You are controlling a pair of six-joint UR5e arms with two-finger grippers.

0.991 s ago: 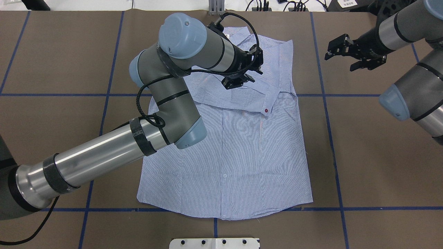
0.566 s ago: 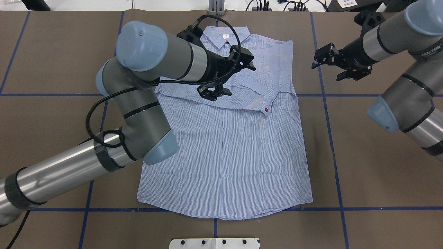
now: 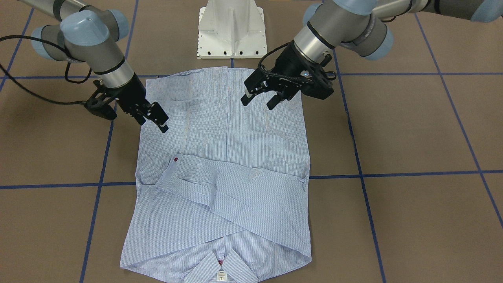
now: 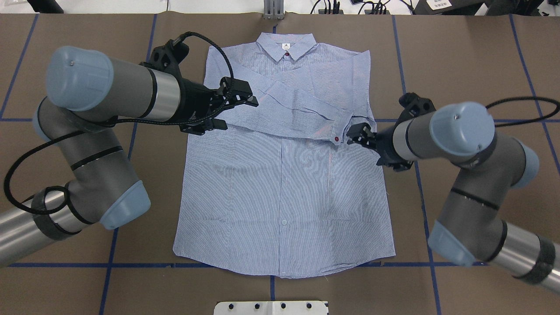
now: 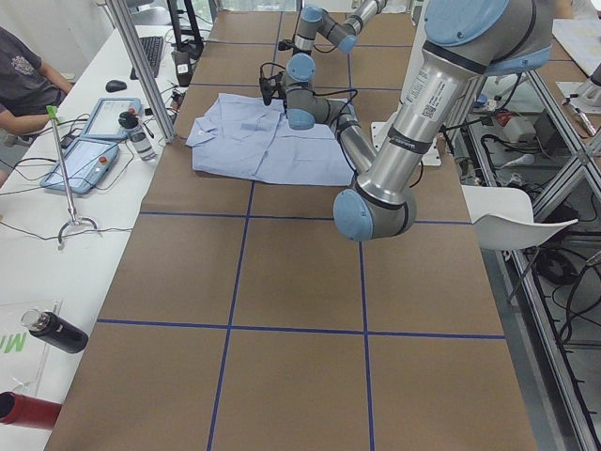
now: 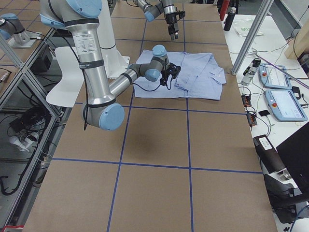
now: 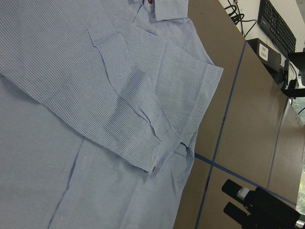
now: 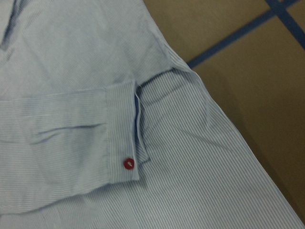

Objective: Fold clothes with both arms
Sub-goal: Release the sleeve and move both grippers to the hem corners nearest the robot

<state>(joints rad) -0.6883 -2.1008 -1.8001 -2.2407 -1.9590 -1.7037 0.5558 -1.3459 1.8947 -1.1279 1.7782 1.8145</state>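
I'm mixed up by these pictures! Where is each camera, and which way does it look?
Front-facing: across the table, faces the robot; shirt, left claw, right claw show.
Overhead: behind the robot, looks down; left arm, right arm show.
Exterior left: table's end, looks along it; left arm near.
Exterior right: opposite end; right arm near.
Left wrist: over the cuff; right claw beyond.
Right wrist: shares that cuff; no robot.

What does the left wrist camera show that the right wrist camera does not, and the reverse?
Only the left wrist view shows the collar, a keyboard beyond the table and the right pincer, open. Only the right wrist view shows the red cuff button face-on. Both show the folded sleeve lying across the shirt on the brown table.
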